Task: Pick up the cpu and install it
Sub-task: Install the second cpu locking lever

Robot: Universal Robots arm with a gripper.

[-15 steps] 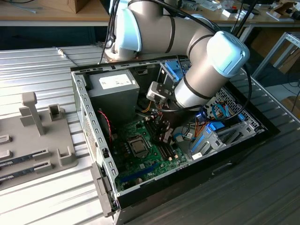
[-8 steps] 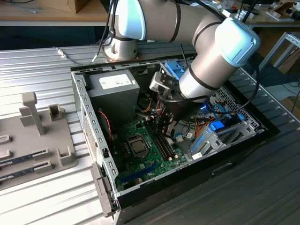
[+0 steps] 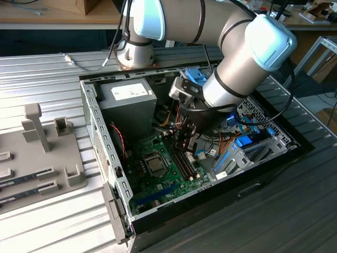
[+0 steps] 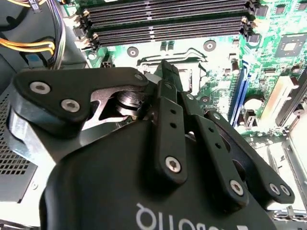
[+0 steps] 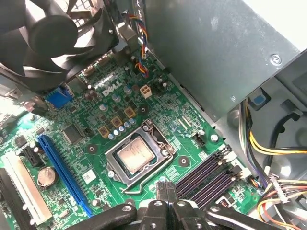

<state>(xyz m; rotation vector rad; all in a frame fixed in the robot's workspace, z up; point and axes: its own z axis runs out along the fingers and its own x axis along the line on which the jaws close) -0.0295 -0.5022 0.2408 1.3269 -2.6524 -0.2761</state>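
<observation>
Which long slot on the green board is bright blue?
The single long blue slot running beside the round silver battery. The four memory slots by the cpu socket are dark, not blue.

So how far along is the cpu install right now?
Looks mostly done: the cpu sits flat in its socket on the motherboard. The end effector hangs just above the board beside the socket, fingers together with nothing between them. I cannot tell whether the socket's retention lever is latched, so locking may remain.
</observation>
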